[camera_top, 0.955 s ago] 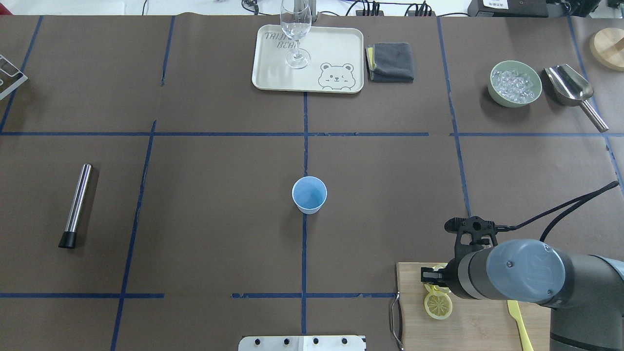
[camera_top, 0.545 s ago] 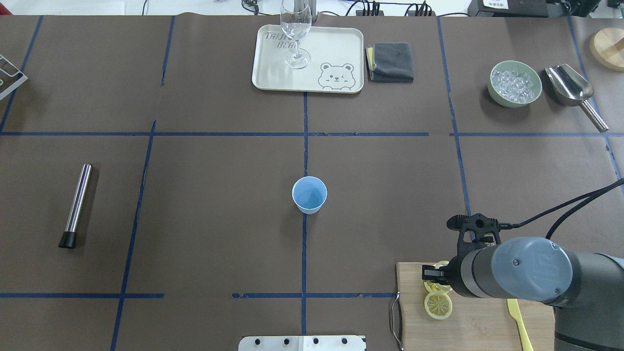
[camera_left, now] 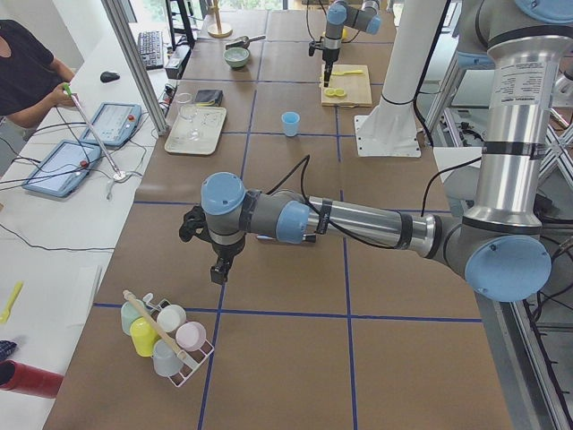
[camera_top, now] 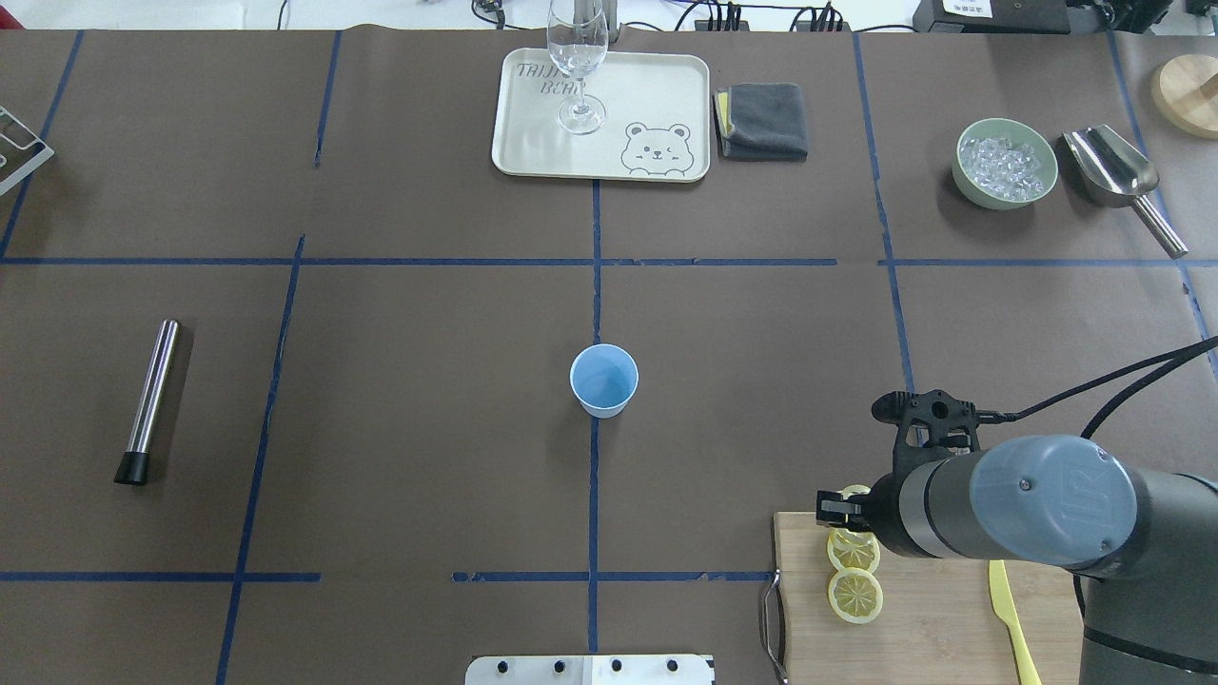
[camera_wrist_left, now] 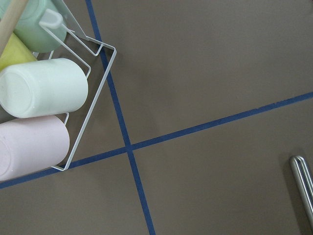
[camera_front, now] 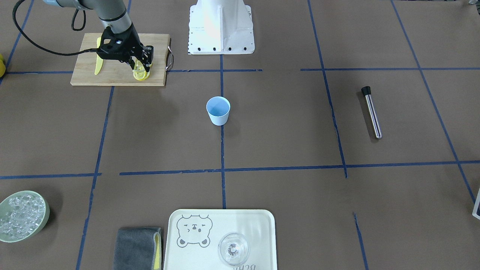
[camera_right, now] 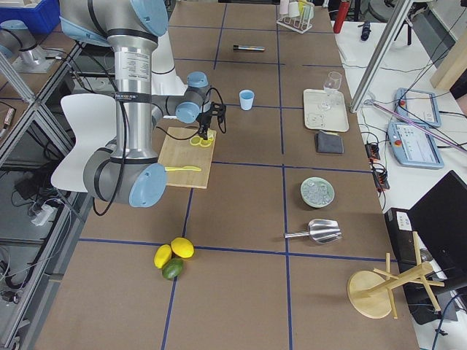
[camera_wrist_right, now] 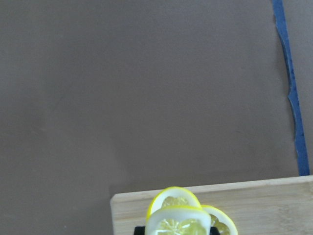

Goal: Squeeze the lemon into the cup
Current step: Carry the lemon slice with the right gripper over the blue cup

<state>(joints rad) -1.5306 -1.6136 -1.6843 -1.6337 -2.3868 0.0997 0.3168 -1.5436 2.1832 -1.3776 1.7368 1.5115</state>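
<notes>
lemon pinched between right fingers, above board

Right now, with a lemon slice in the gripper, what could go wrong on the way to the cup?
1. The right gripper holds only a thin lemon slice; it might slip out on the carry over to the cup.
2. The cup looks small and light, so a low approach could knock it over.

Matt paper table cover, wooden board, smooth plastic cup, shiny metal rod
</notes>
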